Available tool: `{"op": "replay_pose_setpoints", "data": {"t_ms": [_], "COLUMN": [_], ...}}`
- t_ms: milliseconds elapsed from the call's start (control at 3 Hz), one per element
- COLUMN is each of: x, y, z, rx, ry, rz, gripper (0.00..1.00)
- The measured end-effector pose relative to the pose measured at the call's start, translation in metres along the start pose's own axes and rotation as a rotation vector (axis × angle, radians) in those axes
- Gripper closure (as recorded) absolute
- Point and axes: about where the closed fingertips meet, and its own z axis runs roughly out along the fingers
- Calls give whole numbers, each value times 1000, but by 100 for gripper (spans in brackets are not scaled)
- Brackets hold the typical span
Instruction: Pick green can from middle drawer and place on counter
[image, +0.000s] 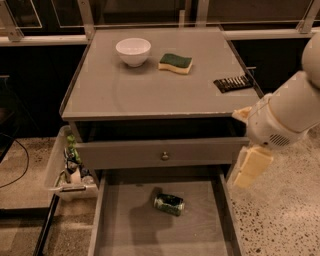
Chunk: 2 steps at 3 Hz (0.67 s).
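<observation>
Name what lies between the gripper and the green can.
Camera view: only the middle drawer's right wall and bare floor separate the gripper, right of the drawer, from the green can.

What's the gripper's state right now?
Gripper: fully open; it hangs by the right wall of the middle drawer, well apart from the green can.
</observation>
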Motion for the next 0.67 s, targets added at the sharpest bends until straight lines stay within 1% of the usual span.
{"op": "replay_pose_setpoints", "data": {"t_ms": [333,667], "x": [-13,-13], "y": [11,11], "z": [33,33], "rx": [13,13], "ry": [-89,-89], "rz": [-68,-68], "gripper": [0,0]}}
